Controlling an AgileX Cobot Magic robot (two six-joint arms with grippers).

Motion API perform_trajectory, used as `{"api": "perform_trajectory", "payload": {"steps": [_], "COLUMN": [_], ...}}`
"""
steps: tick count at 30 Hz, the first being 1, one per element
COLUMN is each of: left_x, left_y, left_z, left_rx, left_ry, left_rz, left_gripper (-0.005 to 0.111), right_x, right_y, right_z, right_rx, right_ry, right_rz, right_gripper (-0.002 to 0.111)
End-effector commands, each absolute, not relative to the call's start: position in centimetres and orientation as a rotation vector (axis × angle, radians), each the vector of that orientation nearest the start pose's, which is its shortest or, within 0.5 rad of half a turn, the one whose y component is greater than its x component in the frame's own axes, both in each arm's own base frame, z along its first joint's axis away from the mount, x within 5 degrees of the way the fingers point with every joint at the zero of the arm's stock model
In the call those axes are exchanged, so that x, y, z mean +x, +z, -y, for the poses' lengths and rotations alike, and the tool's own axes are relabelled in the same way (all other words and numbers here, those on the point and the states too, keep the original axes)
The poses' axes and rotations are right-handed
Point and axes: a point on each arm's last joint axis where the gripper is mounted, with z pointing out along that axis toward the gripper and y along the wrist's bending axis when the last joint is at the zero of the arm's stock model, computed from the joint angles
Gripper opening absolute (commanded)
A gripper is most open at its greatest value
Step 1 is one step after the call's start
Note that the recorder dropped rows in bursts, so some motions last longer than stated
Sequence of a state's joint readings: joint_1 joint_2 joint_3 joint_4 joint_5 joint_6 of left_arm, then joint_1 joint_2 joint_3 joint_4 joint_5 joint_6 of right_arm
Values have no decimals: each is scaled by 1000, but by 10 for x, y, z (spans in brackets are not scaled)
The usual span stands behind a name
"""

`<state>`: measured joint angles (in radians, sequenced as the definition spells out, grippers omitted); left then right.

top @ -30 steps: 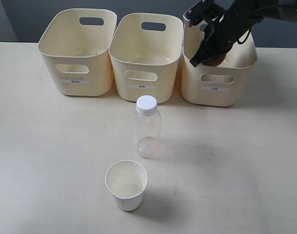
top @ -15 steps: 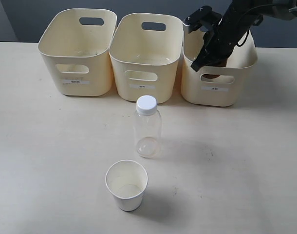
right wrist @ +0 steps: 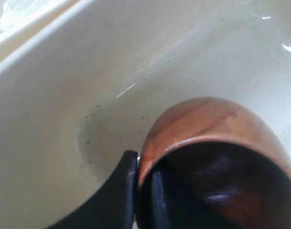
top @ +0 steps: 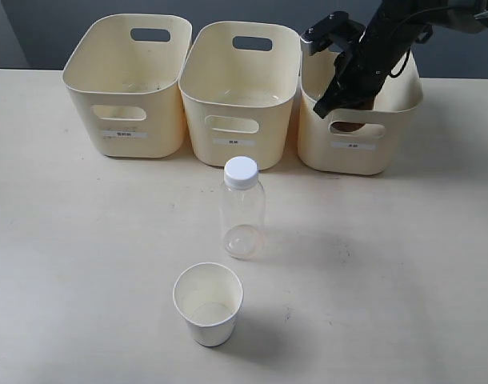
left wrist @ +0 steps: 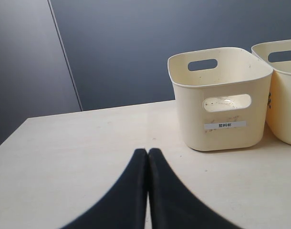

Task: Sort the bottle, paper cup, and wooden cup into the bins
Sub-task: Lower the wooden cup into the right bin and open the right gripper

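Inside the rightmost of my three bins [top: 358, 136], my right gripper [right wrist: 144, 183] pinches the wooden cup [right wrist: 217, 143] by its rim. On the table [top: 84, 264], bottle [top: 242, 208] and paper cup [top: 209, 304] stand unobstructed; my left gripper [left wrist: 148, 155] rests closed, empty.

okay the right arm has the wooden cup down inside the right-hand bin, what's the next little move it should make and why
Probably open the right pincer and let go. It pinches the rim of the wooden cup, one finger inside and one outside, and the cup sits low inside the right-hand bin, close to its floor. The bottle and paper cup wait on the table.
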<state>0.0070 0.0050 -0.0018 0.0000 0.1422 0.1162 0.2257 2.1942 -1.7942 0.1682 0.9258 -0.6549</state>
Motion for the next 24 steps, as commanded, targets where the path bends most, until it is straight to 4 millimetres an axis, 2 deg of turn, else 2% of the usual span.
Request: {"api": "perform_trajectory", "payload": {"steps": [1, 4, 6, 19, 21, 24], "left_x": [56, 56, 56, 56, 56, 56], "left_y": [201, 201, 201, 201, 201, 201], "left_z": [0, 0, 0, 0, 0, 0], "left_rx": [87, 87, 87, 87, 87, 87], "left_ry": [94, 94, 94, 94, 94, 94], "left_rz": [-1617, -1617, -1617, -1617, -1617, -1617], "left_gripper": [0, 0, 0, 0, 0, 0], "right_x": [458, 458, 458, 458, 457, 453], "right_y": [192, 192, 192, 193, 201, 224], "right_z": [-114, -114, -114, -114, -113, -112], "right_rx": [-1080, -1080, -1080, -1078, -1079, -1066], "right_ry": [105, 105, 105, 99, 86, 71], "right_rz": [-2563, -2563, -2563, -2559, -2544, -2499], "right_gripper": [13, 29, 34, 34, 34, 34]}}
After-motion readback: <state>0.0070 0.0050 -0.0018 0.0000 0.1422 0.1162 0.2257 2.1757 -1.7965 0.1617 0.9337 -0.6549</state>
